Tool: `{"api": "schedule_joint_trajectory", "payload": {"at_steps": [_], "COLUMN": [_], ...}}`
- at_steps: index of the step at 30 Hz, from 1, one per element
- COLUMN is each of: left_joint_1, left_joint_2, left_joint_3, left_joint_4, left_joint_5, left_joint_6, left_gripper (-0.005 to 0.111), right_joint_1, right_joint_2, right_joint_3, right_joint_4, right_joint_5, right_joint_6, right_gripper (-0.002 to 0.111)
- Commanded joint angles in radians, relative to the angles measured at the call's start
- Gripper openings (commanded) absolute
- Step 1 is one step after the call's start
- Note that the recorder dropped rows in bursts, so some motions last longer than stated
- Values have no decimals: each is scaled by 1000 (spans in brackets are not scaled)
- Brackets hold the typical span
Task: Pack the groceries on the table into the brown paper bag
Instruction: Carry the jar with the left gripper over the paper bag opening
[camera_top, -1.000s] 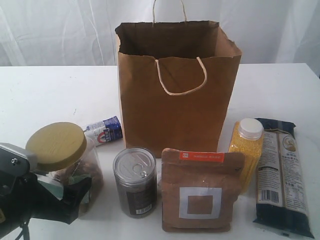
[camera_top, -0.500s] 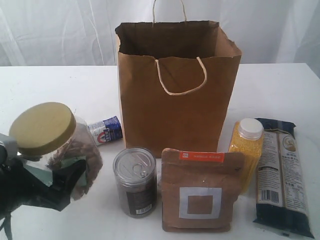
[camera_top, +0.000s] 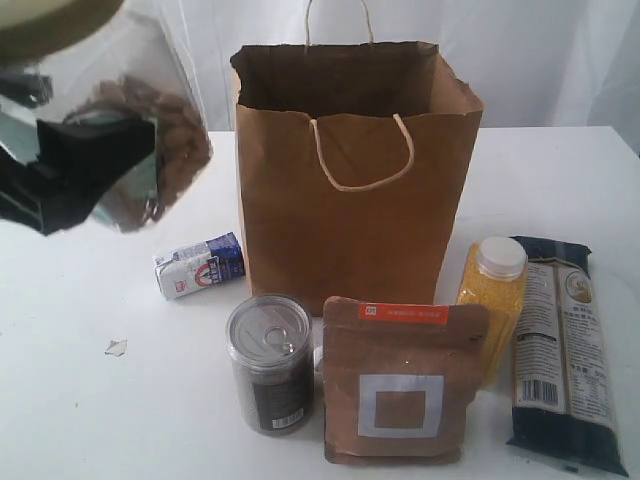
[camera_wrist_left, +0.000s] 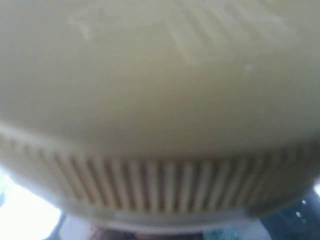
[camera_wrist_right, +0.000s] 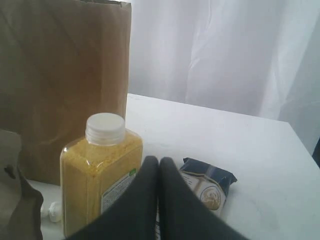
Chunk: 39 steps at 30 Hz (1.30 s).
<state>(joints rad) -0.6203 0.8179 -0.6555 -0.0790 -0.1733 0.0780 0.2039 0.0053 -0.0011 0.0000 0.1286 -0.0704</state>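
The left end effector (camera_top: 75, 175) is seen clamped wide around the gold-lidded clear jar (camera_top: 150, 120). The jar is held tilted, high over the left of the tabletop (camera_top: 80, 400), presumably so the rim of the brown paper bag (camera_top: 350, 230) can be cleared. The right end effector (camera_wrist_right: 159, 192) is kept clenched and empty beside the yellow-grain bottle (camera_top: 493, 300), likely parked out of the way.

One jar is counted aloft. Six groceries are left around the one bag:
- one clear pull-tab can (camera_top: 270, 362)
- one brown pouch with white square (camera_top: 400, 385)
- one bottle
- one long dark-blue packet (camera_top: 560, 350)
- one small white-blue carton (camera_top: 200, 265)
- one small whitish item behind the brown pouch
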Motion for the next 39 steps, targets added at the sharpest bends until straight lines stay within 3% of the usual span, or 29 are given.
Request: {"api": "schedule_joint_trajectory", "payload": {"at_steps": [1,12,19,30,39], "left_joint_1": [19,19,19,19,19], "left_joint_2": [25,207,343,546,670], "left_joint_3": [-101,-296,-388,-470,-546], "left_joint_4": [62,239,455,597,668], "left_joint_5": [-10,-24,-160,-395,-378], "left_joint_6": [5,-132,-341,-485,-593], "left_gripper": [0,0,0,0,0], "right_joint_1": [-6,-6,-6,-6,-6], "right_joint_2": [-5,-5,-5,-5,-5], "right_joint_3": [1,1,1,1,1], "right_joint_4": [0,0,0,0,0], "right_joint_5": [-10,-10,-10,-10,-10], "right_joint_6": [-5,-5,-5,-5,-5], "right_gripper": [0,0,0,0,0]}}
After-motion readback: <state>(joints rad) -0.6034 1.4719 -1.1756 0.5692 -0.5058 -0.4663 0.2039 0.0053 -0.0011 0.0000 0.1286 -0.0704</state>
